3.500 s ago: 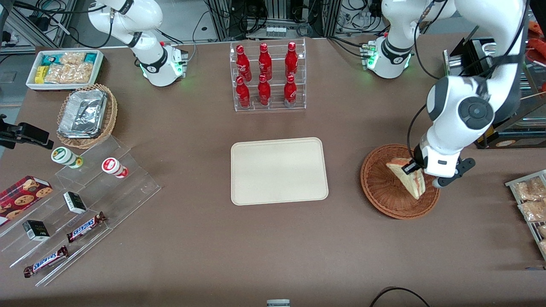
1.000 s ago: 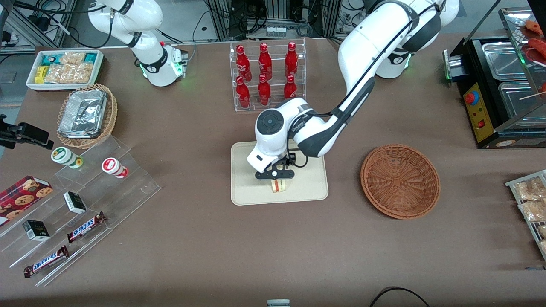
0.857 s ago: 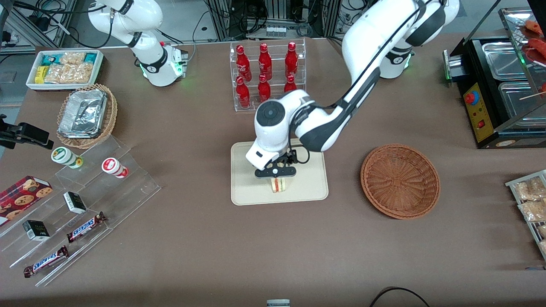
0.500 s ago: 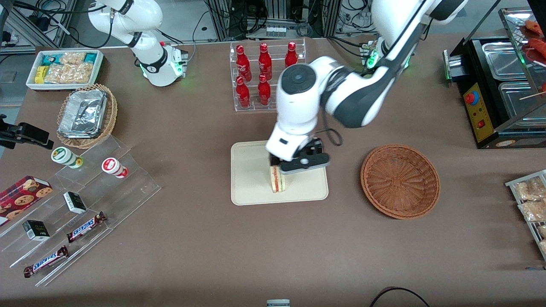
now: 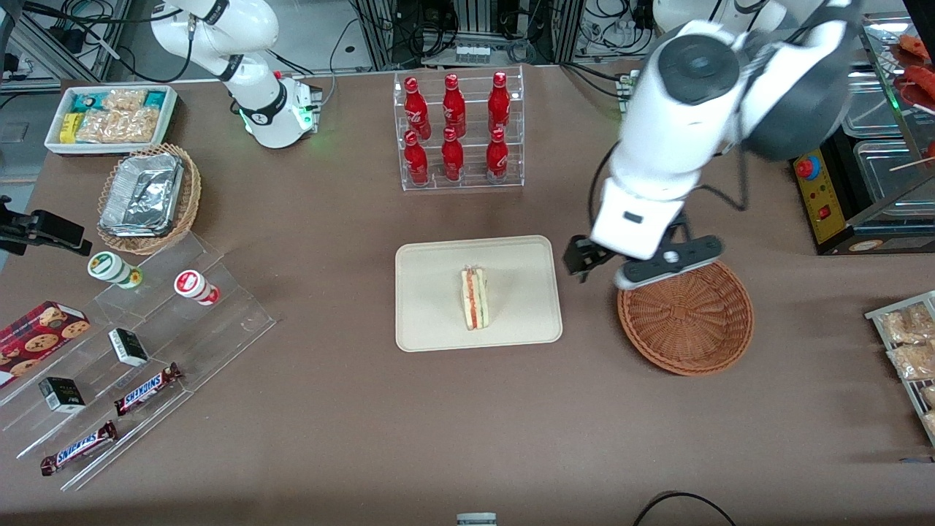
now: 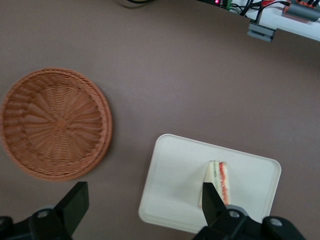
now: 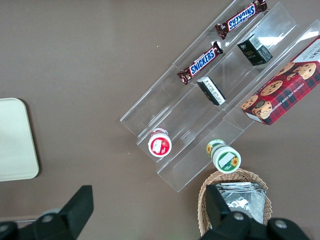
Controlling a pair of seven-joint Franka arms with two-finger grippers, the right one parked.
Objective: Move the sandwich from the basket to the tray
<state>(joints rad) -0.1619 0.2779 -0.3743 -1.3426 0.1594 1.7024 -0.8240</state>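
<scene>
The sandwich point(image 5: 475, 299), a pale wedge with red and green filling, stands on edge on the cream-beige tray point(image 5: 431, 263). It also shows in the left wrist view point(image 6: 220, 176), on the tray point(image 6: 175, 185). The round reddish-brown wicker basket point(image 5: 685, 321) is empty and lies toward the working arm's end of the table; it shows in the left wrist view too point(image 6: 55, 130). My left gripper point(image 5: 637, 264) is open and empty, raised well above the table between the tray and the basket, over the basket's rim.
A clear rack of red bottles point(image 5: 456, 131) stands farther from the front camera than the tray. A tan basket of foil trays point(image 5: 146, 197), a white snack bin point(image 5: 109, 117) and clear steps with snacks point(image 5: 131, 351) lie toward the parked arm's end. A black appliance point(image 5: 855, 168) stands near the working arm.
The gripper carried the sandwich from the basket to the tray, let it go there, then rose and swung back toward the basket. The sandwich stays on the tray.
</scene>
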